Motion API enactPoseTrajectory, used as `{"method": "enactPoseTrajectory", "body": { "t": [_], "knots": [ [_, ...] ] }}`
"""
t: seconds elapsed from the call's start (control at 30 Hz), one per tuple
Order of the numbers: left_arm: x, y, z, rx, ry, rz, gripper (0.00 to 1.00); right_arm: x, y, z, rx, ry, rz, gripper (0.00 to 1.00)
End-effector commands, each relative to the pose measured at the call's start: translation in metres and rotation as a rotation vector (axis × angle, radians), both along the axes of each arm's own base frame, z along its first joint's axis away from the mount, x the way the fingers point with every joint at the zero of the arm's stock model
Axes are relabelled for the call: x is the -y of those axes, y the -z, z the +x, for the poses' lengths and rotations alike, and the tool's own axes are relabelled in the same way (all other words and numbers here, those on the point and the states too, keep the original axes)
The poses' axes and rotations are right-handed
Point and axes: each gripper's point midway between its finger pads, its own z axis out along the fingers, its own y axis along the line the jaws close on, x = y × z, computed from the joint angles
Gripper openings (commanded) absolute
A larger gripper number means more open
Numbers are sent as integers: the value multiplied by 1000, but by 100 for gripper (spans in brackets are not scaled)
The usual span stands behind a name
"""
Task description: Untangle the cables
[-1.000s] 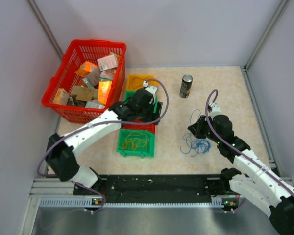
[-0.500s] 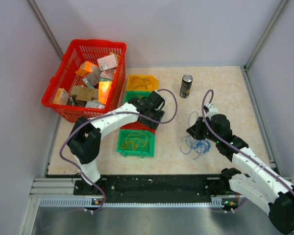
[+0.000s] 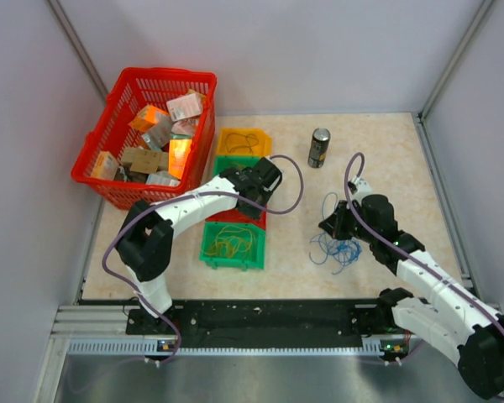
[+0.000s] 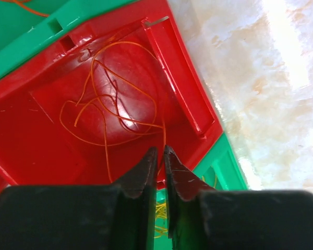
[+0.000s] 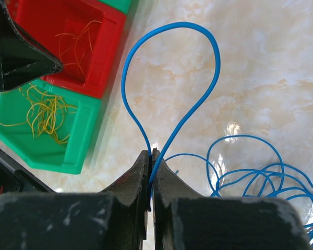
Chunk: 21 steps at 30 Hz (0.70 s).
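Thin orange cables (image 4: 163,133) lie looped in the red bin (image 4: 21,130). One strand rises straight into the narrow slit between the nearly closed jaws of my left gripper (image 4: 160,150), which hangs over that bin (image 3: 254,201). My right gripper (image 5: 151,152) is shut on a blue cable (image 5: 182,23), whose loop stands up beyond the tips. The rest of the blue cables (image 3: 340,249) lie in a loose tangle on the table just right of that gripper (image 3: 329,225). A purple-grey cable runs along each arm.
A green bin (image 3: 206,252) with yellow wires sits in front of the red one (image 3: 235,216); another green bin and a yellow bin (image 3: 244,138) sit behind. A red basket (image 3: 164,74) of boxes stands far left. A dark can (image 3: 319,148) stands far centre.
My left gripper's jaws have closed from wide to a slit, and that arm has folded, its gripper sinking lower over the red bin. The right gripper stayed in place with its blue loop.
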Motion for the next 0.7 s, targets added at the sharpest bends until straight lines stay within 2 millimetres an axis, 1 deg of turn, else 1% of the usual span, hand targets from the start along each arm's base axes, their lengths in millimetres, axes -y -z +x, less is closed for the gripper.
{"method": "enactPoseTrajectory", "body": {
  "t": [0.0,0.07,0.17,0.27,0.43,0.57,0.67],
  "knots": [
    [-7,-20,11,72,13,32,8,0,-12,9,44,-1,14,0],
    [-11,-30,15,105,3,42,1,0,-14,11,47,4,15,0],
    [-15,-61,24,193,-20,29,0,1,-14,13,45,9,18,0],
    [-22,-104,37,320,-57,6,0,2,-12,13,35,12,14,0],
    [-36,-177,51,529,-143,-60,0,2,-13,15,32,17,14,0],
    [-41,-225,55,670,-162,-143,0,2,-16,17,37,18,18,0],
    [-44,-256,59,740,-184,-173,0,1,-15,17,34,18,17,0]
  ]
}}
